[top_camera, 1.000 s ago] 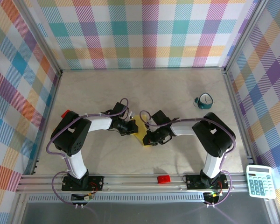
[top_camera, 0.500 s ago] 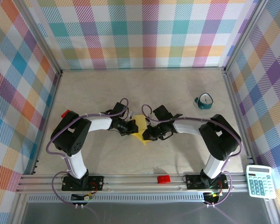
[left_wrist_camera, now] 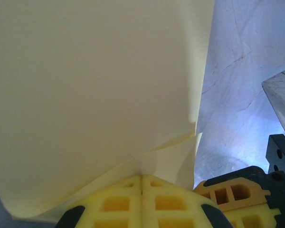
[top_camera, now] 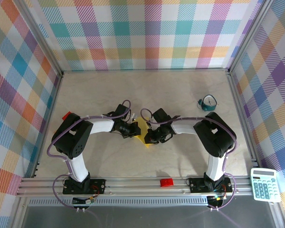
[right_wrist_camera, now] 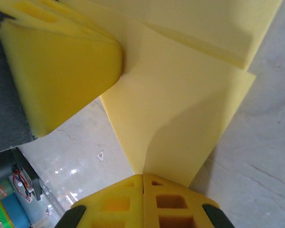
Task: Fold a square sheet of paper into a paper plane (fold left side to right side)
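The sheet of paper (top_camera: pixel 143 127) lies near the middle of the worktop (top_camera: pixel 133 90), between the two end effectors. The left end effector (top_camera: pixel 132 131) meets it from the left. The right end effector (top_camera: pixel 150 137) meets it from the right, slightly nearer the bases. Each pinches an edge of it. A small round object (top_camera: pixel 208 103) sits well apart, behind and to the right. One brick (top_camera: pixel 66 115) lies left of the left arm, and another brick (top_camera: pixel 167 182) lies on the front rail (top_camera: pixel 133 184). A calculator (top_camera: pixel 265 184) rests by the rail's right end.
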Motion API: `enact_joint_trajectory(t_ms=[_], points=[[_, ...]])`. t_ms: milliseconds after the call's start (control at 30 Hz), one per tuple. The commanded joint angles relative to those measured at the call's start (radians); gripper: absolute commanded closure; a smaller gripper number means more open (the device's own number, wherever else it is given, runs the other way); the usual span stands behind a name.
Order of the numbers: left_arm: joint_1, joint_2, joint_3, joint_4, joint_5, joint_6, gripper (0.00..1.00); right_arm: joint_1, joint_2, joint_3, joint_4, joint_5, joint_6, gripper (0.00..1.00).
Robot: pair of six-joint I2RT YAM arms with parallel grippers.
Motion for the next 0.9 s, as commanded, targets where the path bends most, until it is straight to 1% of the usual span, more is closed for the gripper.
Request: enact_joint_trajectory(t_ms=[0,133,300,500,600,700,867], points=[[-0.006,0.005,-0.002,-0.051,-0.066,0.001,0.98,0.012,0.029,0.003,-0.062,0.048,-0.028,1.00],[-0.006,-0.049,-0.024,-0.003,-0.074,-0.009,0.96,0.032,0.046,0.009,-0.111,0.111,-0.041,1.00],[-0.006,-0.182,-0.181,0.258,-0.068,-0.103,0.96,0.060,0.064,0.009,-0.162,0.197,-0.036,1.00],[-0.009,-0.299,-0.269,0.320,-0.075,-0.107,0.96,0.080,0.083,0.018,-0.201,0.258,-0.035,1.00],[-0.018,-0.298,-0.297,0.347,-0.058,-0.126,0.96,0.088,0.092,0.026,-0.216,0.281,-0.028,1.00],[-0.041,-0.261,-0.304,0.373,-0.041,-0.148,0.97,0.097,0.106,0.038,-0.238,0.300,-0.026,1.00],[-0.080,-0.204,-0.306,0.431,-0.046,-0.184,0.98,0.109,0.117,0.048,-0.271,0.336,-0.029,1.00]])
